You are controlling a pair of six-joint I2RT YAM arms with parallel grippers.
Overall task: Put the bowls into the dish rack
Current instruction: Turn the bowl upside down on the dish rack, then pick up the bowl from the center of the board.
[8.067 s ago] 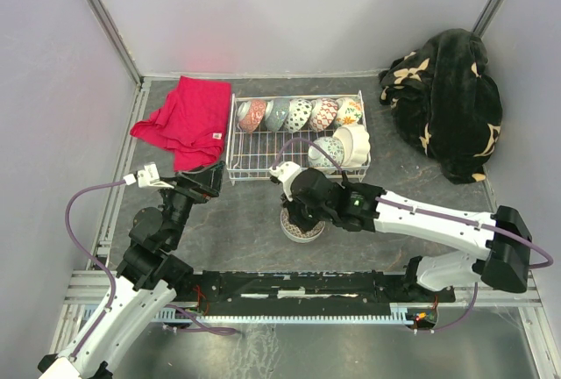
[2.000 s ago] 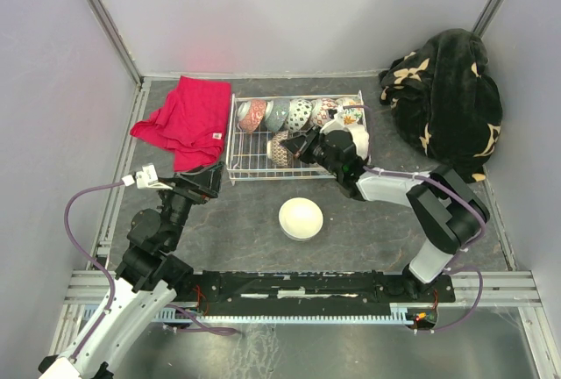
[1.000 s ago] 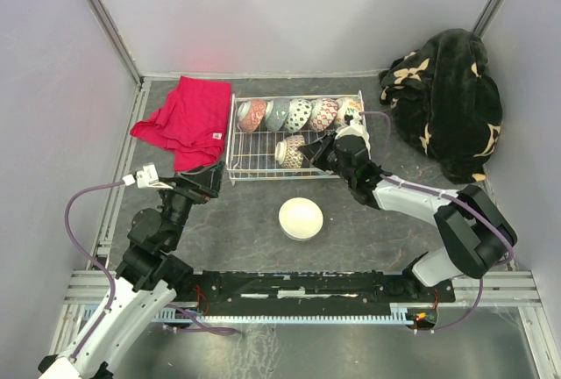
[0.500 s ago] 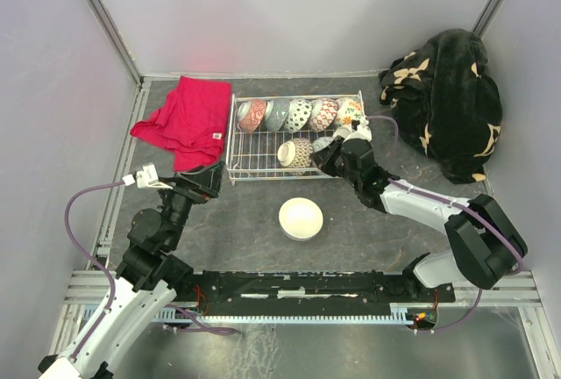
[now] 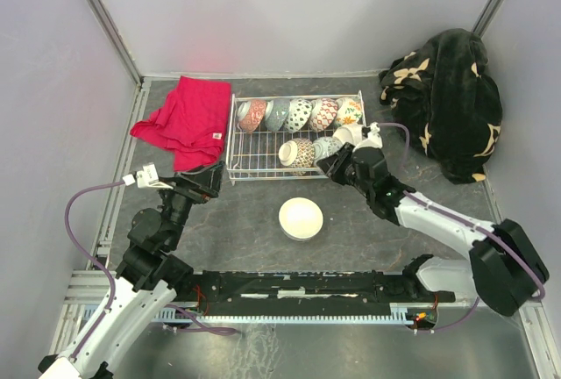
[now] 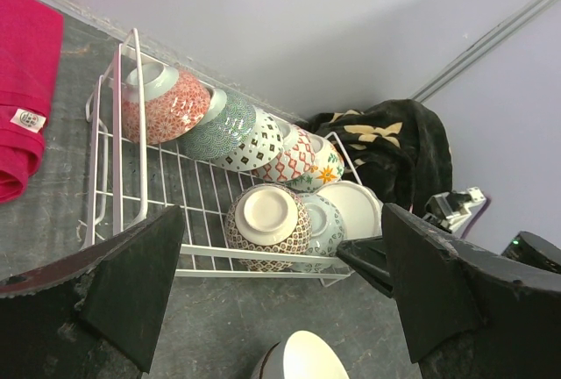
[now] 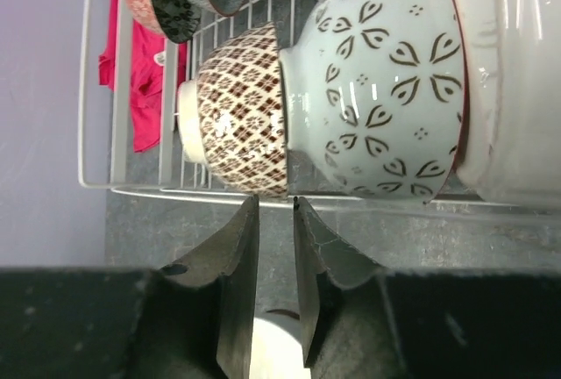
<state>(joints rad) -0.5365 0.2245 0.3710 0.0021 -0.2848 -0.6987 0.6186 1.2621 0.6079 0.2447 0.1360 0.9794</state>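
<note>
Change: my right gripper [image 7: 273,221] is backing out of the dish rack [image 5: 254,165], leaving the brown lattice bowl [image 5: 298,153] inside.
Right jaws: nearly closed, empty.
Left gripper [image 6: 280,309]: spread wide.
White bowl [image 5: 301,218]: on table.
Cloth tag [image 6: 30,120]: unreadable.

The worktop [image 5: 237,212] is a dark grey, mottled surface walled in by pale panels. Along its far side a crumpled red cloth [image 5: 187,120] lies at the left, the white wire dish rack [image 5: 254,167] stands just beside it in the middle, and a heaped black floral blanket [image 5: 447,103] fills the right corner. A single white bowl [image 5: 301,218] sits upright on the bare surface, near the rack's front rail but apart from it.
</note>
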